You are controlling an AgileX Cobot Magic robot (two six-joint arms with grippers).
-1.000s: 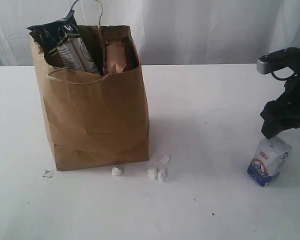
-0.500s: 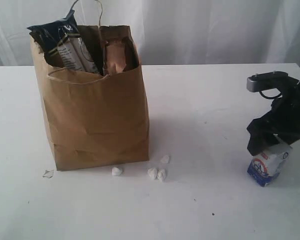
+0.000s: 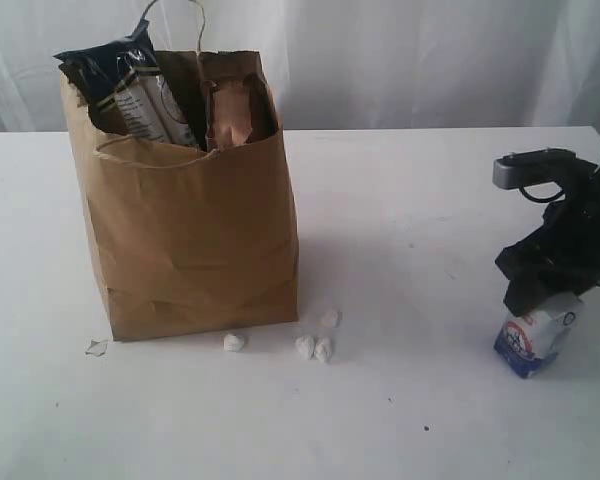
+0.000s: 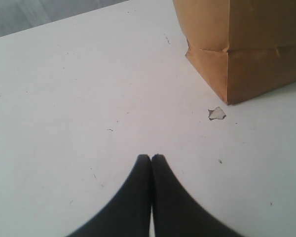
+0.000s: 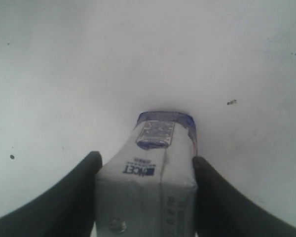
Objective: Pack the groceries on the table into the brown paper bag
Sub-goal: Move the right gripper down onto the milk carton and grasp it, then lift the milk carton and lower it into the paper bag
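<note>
With right fingers (image 5: 84,173) grasping the small white-blue carton (image 5: 150,180) by its sides and left fingers (image 4: 140,173) clenched empty, I judge a gentle squeeze and vertical lift safest.

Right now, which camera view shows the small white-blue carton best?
The right wrist view: the small white-blue carton fills it, close, inside the right gripper. The exterior view shows it small, its top hidden by that gripper. The left wrist view misses it.
</note>
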